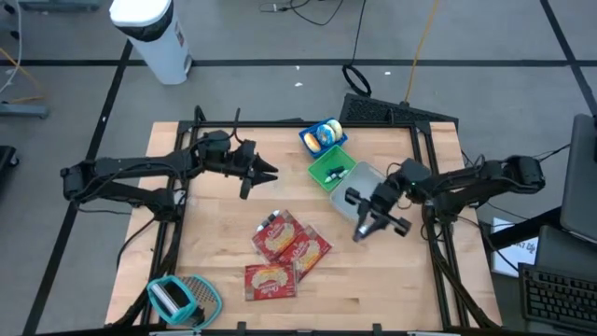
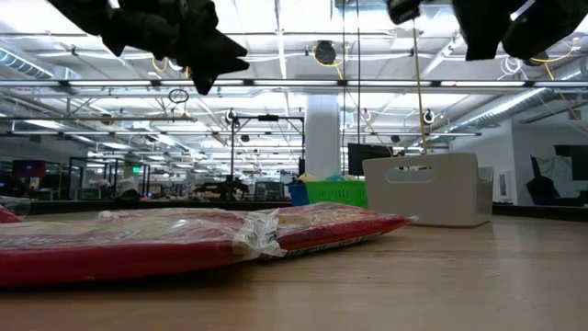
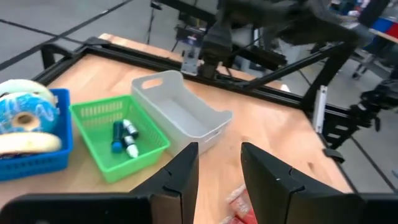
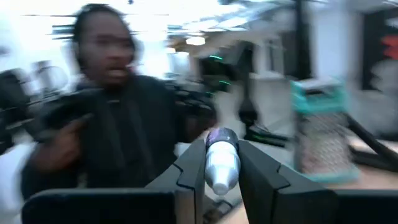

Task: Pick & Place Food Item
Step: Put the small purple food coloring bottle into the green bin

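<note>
**Q:** Two grippers are aloft; what does each view add, reading from left to right?

**A:** The high view places the left gripper point(image 1: 269, 174) over bare table point(image 1: 210, 233). Its wrist view shows the fingers spread with nothing between them. Ahead of it stand the green basket point(image 3: 99, 106) and the white bin point(image 3: 155, 79). The three red food packets point(image 1: 284, 250) lie on the wood between the two grippers, nearer the table's front edge. The low view shows the packets flat on the table with both grippers well above them.

**Q:** And the right gripper?

**A:** The right gripper point(image 1: 362, 231) hangs just beside the white bin's front corner. Its wrist view shows it pinching a small silver tube point(image 4: 221, 163), with a teal grater point(image 4: 323, 124) and a person point(image 4: 124, 124) close behind.

**Q:** Where is there open room?

**A:** Bare wood lies before the left gripper, and also between the right gripper and the front rail.
</note>
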`<action>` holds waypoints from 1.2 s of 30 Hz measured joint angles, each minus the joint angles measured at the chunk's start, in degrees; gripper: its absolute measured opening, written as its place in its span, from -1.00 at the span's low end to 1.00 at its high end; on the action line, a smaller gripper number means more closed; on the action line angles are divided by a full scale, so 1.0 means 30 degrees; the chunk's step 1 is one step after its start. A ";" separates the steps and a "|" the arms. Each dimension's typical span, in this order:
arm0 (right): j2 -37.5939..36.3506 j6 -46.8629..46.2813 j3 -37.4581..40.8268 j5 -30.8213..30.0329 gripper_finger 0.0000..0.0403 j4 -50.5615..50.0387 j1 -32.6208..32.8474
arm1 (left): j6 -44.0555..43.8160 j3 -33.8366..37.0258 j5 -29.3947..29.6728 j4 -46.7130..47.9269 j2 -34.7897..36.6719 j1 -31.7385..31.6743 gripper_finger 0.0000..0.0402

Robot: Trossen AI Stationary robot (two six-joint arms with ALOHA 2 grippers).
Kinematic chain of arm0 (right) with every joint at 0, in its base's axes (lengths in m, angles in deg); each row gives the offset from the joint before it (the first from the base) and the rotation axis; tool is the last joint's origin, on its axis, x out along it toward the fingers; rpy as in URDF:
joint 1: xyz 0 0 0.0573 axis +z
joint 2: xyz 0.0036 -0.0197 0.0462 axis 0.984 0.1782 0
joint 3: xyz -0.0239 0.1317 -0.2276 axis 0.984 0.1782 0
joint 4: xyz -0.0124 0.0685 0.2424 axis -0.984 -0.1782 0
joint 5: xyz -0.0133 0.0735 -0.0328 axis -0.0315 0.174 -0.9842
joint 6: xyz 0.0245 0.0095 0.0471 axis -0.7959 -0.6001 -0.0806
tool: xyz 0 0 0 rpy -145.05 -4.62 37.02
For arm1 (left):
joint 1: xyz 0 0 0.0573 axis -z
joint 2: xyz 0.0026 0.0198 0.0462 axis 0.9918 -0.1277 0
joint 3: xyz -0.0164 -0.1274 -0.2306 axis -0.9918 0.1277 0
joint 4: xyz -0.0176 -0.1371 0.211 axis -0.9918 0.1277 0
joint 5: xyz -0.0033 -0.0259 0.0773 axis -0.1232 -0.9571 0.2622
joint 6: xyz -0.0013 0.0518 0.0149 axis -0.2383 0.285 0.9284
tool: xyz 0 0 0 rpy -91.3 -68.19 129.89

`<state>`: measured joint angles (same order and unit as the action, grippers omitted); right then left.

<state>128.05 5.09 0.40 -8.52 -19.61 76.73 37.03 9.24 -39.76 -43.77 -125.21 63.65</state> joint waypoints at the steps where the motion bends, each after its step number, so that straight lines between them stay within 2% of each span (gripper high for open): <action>1: -0.0013 -0.0017 0.0000 0.0421 -0.70 0.0525 0.0220 | 0.0000 0.0064 0.0072 0.0028 0.0000 -0.0063 -0.40; 11: -0.0024 0.0147 -0.0007 0.1995 -0.70 0.3771 0.2408 | 0.0146 0.0107 0.1190 0.0096 0.0000 -0.0186 -0.40; 20: -0.0017 0.0216 -0.0007 0.1889 -0.70 0.3615 0.2901 | 0.0554 0.0107 0.2186 0.0118 -0.0003 -0.0171 -0.40; 30: -0.0017 0.0218 -0.0007 0.1791 -0.70 0.3476 0.2901 | 0.0561 0.0107 0.2191 0.0160 -0.0007 -0.0171 -0.40; 36: -0.0017 0.0744 -0.0022 0.0700 -0.70 0.2539 0.2865 | 0.0569 0.0107 0.2191 0.0167 -0.0007 -0.0171 -0.40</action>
<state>128.00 7.33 0.33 -6.42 -12.00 85.32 38.74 9.56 -33.19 -43.27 -125.23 63.14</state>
